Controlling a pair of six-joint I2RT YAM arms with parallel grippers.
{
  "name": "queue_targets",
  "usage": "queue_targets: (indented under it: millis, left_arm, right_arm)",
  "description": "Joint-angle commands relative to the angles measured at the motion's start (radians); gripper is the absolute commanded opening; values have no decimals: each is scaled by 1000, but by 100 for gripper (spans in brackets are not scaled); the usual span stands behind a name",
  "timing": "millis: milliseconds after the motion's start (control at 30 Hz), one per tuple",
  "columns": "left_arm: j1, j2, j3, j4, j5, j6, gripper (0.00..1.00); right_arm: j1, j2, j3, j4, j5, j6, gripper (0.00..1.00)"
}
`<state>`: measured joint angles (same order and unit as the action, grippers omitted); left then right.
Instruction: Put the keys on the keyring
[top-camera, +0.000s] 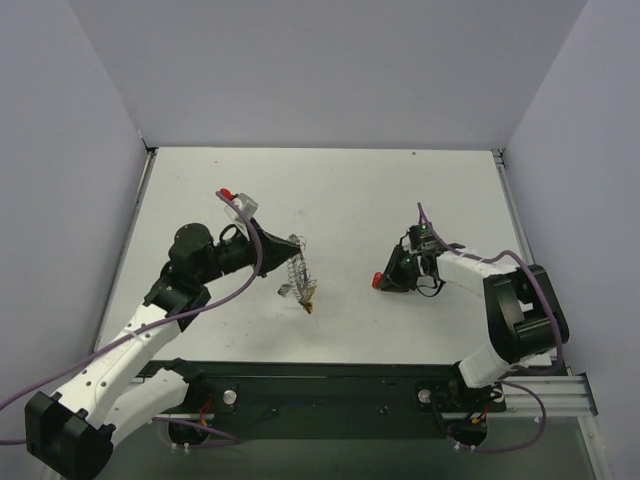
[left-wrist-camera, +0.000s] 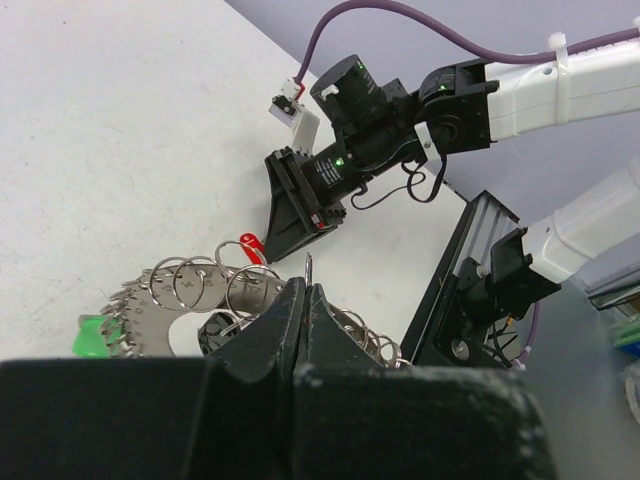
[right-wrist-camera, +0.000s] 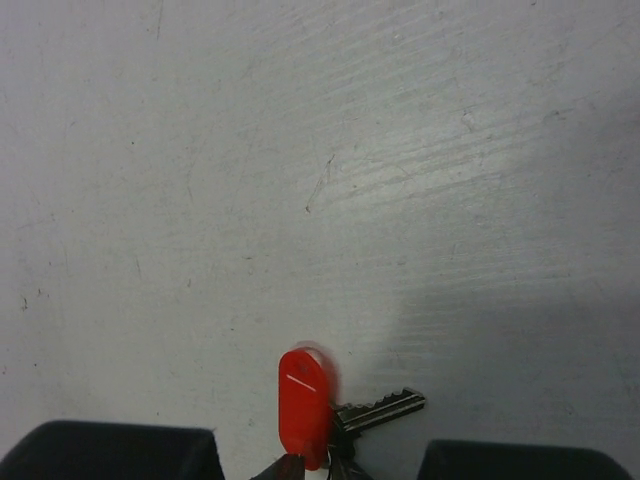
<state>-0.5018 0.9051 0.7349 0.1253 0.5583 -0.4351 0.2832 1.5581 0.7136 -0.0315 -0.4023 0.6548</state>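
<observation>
My left gripper (top-camera: 283, 258) is shut on the thin wire of the keyring (top-camera: 293, 272) and holds it above the table, a gold-yellow tag (top-camera: 310, 302) dangling below. In the left wrist view the jaws (left-wrist-camera: 306, 290) pinch the wire, and the keyring (left-wrist-camera: 190, 290) carries several small rings and a green-headed key (left-wrist-camera: 90, 336). A red-headed key (right-wrist-camera: 304, 400) lies on the table with its metal blade pointing right. My right gripper (right-wrist-camera: 318, 470) has its tips pressed against the red head's lower end. From above, that gripper (top-camera: 390, 281) is low on the table beside the red key (top-camera: 378, 280).
The white table (top-camera: 330, 190) is walled at the back and both sides. A black rail (top-camera: 330, 385) with the arm bases runs along the near edge. A red-and-white block (top-camera: 235, 200) sticks out of the left wrist.
</observation>
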Motion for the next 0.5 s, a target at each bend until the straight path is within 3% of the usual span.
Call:
queue_targets:
  millis: [0,100,467]
  left_arm:
    - [9,-28,11,100,23,-11,0]
    - [9,-31,11,99,22,-11,0]
    - [12,-31,1,94,17,-2,0]
  right_arm:
    - [5,40,33,1,2,20,14]
    - [8,42,40,21,2,22,0]
    - [25,-70,43,18,-3,-66,0]
